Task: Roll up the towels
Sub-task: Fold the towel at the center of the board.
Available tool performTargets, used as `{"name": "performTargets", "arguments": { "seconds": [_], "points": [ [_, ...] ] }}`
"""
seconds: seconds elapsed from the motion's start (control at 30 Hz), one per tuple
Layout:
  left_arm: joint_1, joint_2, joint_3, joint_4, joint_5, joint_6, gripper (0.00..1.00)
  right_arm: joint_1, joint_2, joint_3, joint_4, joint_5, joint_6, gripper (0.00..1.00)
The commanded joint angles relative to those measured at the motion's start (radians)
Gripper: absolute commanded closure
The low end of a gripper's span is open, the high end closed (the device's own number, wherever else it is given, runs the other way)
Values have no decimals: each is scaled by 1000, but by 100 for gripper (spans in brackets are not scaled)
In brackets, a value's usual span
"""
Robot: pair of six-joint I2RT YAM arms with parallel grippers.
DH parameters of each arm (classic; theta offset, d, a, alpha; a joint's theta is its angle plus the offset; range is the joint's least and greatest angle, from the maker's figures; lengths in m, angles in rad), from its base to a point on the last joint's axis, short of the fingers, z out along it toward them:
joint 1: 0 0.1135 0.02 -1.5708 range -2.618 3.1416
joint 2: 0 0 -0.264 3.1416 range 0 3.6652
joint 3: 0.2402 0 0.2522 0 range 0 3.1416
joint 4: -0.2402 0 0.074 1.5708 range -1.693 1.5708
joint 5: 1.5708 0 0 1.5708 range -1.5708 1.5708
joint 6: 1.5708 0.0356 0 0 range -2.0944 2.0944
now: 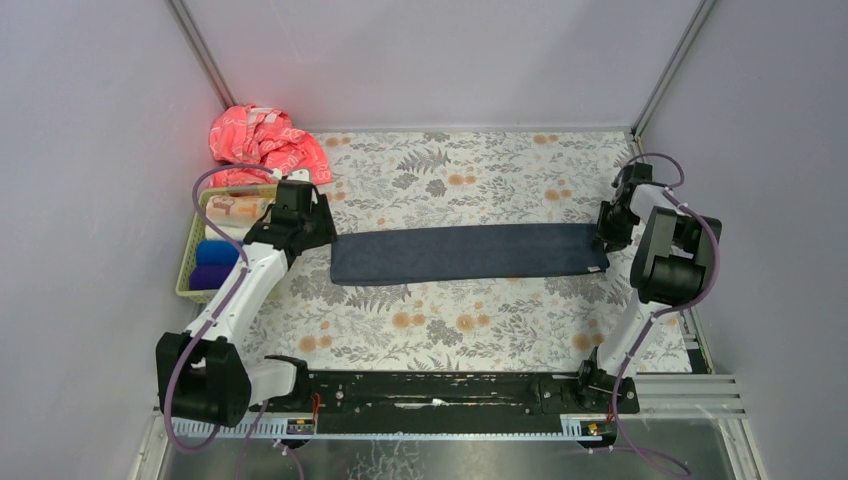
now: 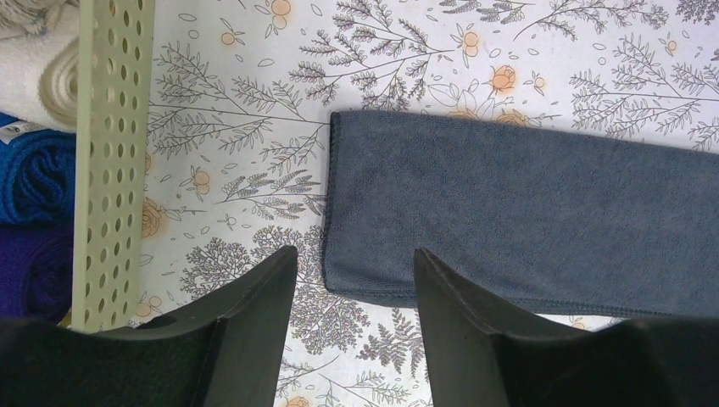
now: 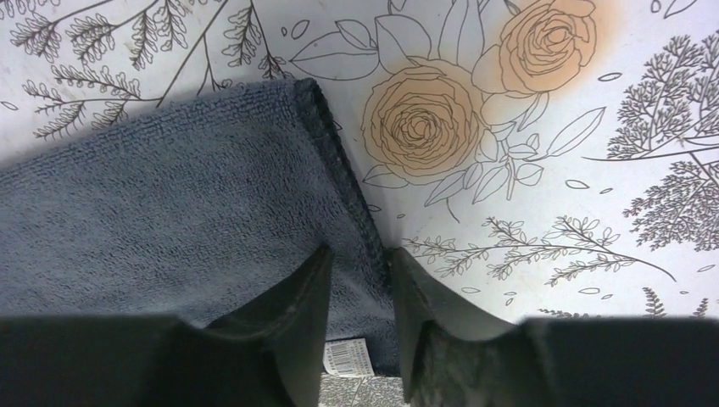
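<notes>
Right gripper (image 3: pixel 360 254): seen closest of all in its own wrist view. Its two black fingers are set narrow, one on each side of the stitched edge of the towel. The edge is not pinched yet.
Left gripper (image 2: pixel 356 254): held partly open, with nothing gripped. It is hung just over a corner at the left end of the towel.
Dark grey-blue towel (image 1: pixel 470 253): laid flat as one long strip across the middle of the table, from left to right. It is not rolled. Its left end is by the left gripper and its right end is by the right gripper.
White tag (image 3: pixel 348 356): seen at the towel's edge, down between the right fingers.
Green basket (image 1: pixel 188 262): set at the left side of the table, just beside the left arm.
Blue roll (image 1: pixel 217 252): kept in the basket, touching the purple roll.
Purple roll (image 1: pixel 208 277): kept at the near end of the basket.
Cream roll (image 2: pixel 42 76): kept in the basket, past the blue roll.
Pink cloth (image 1: pixel 265 140): bunched up in the far left corner, behind the basket.
Flower cover (image 1: pixel 480 180): spread over the table, under the towel and the basket.
</notes>
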Motion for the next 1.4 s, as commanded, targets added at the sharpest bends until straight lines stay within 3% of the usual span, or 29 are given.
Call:
{"name": "performTargets", "arguments": {
  "seconds": [0.0,0.13,0.6,0.73,0.93,0.97,1.0,1.03,1.37],
  "points": [
    [-9,-23,-10,37,-29,20,47,7,123,-24,-84,-24,-9,69],
    [-9,-33,-17,43,-31,24,47,8,141,-11,-96,28,-9,99],
    [-9,-45,-25,46,-16,5,42,-77,-28,248,-171,611,116,100],
    [-6,-50,-23,49,-19,-25,27,-61,-89,260,-191,427,123,100],
    [1,-28,2,51,106,-66,18,34,-210,121,-154,31,151,100],
    [1,-31,0,57,131,-67,15,52,-224,97,-145,-23,155,100],
    [1,-34,-3,59,152,-72,3,69,-236,80,-142,-59,164,100],
    [1,-38,-5,60,169,-77,0,91,-247,66,-141,-93,176,100],
    [1,-43,-18,53,280,-134,0,368,-314,44,-90,-317,297,100]
  ]
}}
